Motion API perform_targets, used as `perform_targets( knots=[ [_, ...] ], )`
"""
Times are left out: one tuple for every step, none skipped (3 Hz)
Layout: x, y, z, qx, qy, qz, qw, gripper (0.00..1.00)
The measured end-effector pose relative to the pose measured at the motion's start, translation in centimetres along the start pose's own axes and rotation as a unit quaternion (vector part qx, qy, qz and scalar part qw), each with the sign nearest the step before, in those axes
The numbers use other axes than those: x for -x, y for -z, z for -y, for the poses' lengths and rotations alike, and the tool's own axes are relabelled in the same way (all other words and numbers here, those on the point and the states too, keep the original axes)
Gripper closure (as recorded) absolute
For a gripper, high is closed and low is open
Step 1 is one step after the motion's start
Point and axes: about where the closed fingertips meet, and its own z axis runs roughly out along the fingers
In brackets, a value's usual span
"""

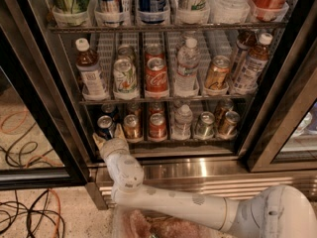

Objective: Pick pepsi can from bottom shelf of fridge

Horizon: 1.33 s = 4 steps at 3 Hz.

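Black-framed fridge point(277, 90) racks of cans and bottles are filling my view above a shiny steel base point(208, 171). I am holding the hand point(108, 136) at the left end of the bottom shelf point(198, 142), fingers spread wide, one on each side of the pepsi can point(105, 125). It is standing upright beside a gold-brown can point(132, 127).

Warm dim light, glare on steel base point(208, 170), shadowed bottom shelf point(198, 141), pale gripper point(108, 134) at its left front.
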Motion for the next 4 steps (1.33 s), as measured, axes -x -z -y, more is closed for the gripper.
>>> perform_targets(
  knots=[
    [-0.1, -1.3, 0.8, -0.006, 0.001, -0.001, 1.0, 0.36],
    [-0.9, -2.4, 1.9, -0.015, 0.004, -0.007, 0.9999, 0.36],
    [-1.3, -3.2, 2.8, -0.016, -0.005, -0.013, 0.9998, 0.55],
    [-1.3, -3.2, 2.8, -0.016, -0.005, -0.013, 0.9998, 0.78]
  ],
)
